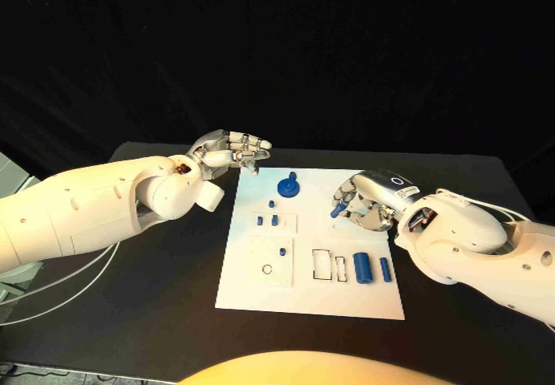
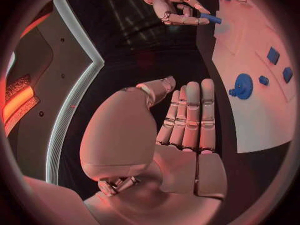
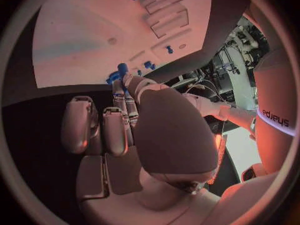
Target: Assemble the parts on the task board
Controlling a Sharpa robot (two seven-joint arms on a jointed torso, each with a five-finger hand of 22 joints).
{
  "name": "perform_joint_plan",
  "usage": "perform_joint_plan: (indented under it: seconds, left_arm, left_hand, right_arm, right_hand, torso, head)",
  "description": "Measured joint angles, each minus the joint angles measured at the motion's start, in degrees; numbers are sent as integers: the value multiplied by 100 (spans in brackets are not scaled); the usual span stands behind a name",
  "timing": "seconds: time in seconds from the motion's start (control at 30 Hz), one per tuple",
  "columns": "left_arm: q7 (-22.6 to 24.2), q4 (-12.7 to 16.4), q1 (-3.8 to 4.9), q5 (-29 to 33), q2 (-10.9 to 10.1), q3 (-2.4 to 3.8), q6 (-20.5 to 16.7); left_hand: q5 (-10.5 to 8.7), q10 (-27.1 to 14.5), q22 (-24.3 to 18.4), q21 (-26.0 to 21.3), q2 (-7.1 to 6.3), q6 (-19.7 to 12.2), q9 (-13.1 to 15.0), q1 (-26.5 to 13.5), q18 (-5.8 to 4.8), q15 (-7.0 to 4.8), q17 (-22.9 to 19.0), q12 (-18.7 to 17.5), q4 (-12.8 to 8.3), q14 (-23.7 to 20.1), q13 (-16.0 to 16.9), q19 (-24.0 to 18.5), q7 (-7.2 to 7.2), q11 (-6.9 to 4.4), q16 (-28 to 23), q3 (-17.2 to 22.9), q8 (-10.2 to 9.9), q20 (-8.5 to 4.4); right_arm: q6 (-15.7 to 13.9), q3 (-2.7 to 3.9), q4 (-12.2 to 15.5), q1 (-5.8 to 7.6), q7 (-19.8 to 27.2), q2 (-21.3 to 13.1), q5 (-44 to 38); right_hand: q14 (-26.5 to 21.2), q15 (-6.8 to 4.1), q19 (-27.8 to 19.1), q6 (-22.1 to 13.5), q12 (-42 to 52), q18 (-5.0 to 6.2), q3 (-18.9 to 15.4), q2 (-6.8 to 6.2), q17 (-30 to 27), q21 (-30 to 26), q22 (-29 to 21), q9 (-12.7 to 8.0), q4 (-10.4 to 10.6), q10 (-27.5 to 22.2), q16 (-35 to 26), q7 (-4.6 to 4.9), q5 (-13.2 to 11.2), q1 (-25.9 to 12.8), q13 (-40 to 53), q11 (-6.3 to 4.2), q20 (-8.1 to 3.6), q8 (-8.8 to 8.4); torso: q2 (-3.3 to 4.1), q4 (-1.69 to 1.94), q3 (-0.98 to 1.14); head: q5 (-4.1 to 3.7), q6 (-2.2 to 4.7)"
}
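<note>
The white task board (image 1: pixel 312 301) lies mid-table. My right hand (image 1: pixel 368 200) hovers over its far right part and pinches a small blue peg (image 1: pixel 337 212) between thumb and fingers; the left wrist view shows that same right hand (image 2: pixel 172 5) with the blue peg (image 2: pixel 211 19) at its fingertips. My left hand (image 1: pixel 232 150) hangs above the board's far left corner and holds nothing, its fingers (image 2: pixel 190 115) stretched out side by side. A round blue knob (image 1: pixel 288 188) sits near the board's far edge. Two blue cylinders (image 1: pixel 363 268) lie at the right.
Small blue pieces (image 1: pixel 272 218) stand left of the board's centre, above a round hole (image 1: pixel 269 270) and two rectangular slots (image 1: pixel 322 265). Black table (image 1: pixel 151 297) surrounds the board. Pale cables (image 1: pixel 58 289) hang at the left edge.
</note>
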Motion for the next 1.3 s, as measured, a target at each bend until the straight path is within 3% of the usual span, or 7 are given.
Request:
perform_joint_plan:
  seconds: [0.27,0.63,1.07,1.3]
  left_arm:
    - [0,-11,0,0,10,0,4]
    - [0,-27,0,1,53,0,16]
    - [-2,-25,-1,2,68,-1,25]
    - [-4,-25,0,2,70,-1,28]
  left_hand:
    - [0,0,0,0,0,0,0,0,1,0,0,0,0,0,0,0,0,0,0,0,0,0]
    - [0,0,0,0,0,0,0,0,0,0,-8,0,0,0,-5,0,0,0,0,0,0,0]
    - [0,0,1,0,0,0,-2,0,0,0,-7,0,0,0,-4,0,0,0,0,0,0,0]
    - [0,0,1,0,0,0,-4,0,0,0,-7,0,0,0,-4,0,0,0,0,0,0,0]
  right_arm:
    - [-106,8,186,-47,15,342,337]
    - [-99,-39,288,-392,131,985,643]
    - [-27,-132,-10,-697,214,1316,676]
    - [26,-141,-89,-748,214,1366,641]
  right_hand:
    - [0,0,0,-11,-64,1,70,-35,-17,0,-1,0,-22,21,0,-8,60,-116,114,-2,0,0]
    - [0,1,0,-47,-76,1,101,-61,-46,0,-1,0,-41,92,-1,7,109,-213,114,-73,0,1]
    - [0,1,-1,-91,-87,1,122,-98,-46,0,2,0,-63,133,-4,11,115,-250,113,-94,0,67]
    - [0,1,-1,-97,-87,1,131,-106,-46,0,3,0,-72,144,-4,12,115,-257,112,-104,0,133]
  torso:
    - [2,-12,7]
    - [10,7,4]
    - [9,-1,-4]
    - [8,-3,-1]
  head:
    - [71,-13]
    - [218,-40]
    - [294,-91]
    - [298,-105]
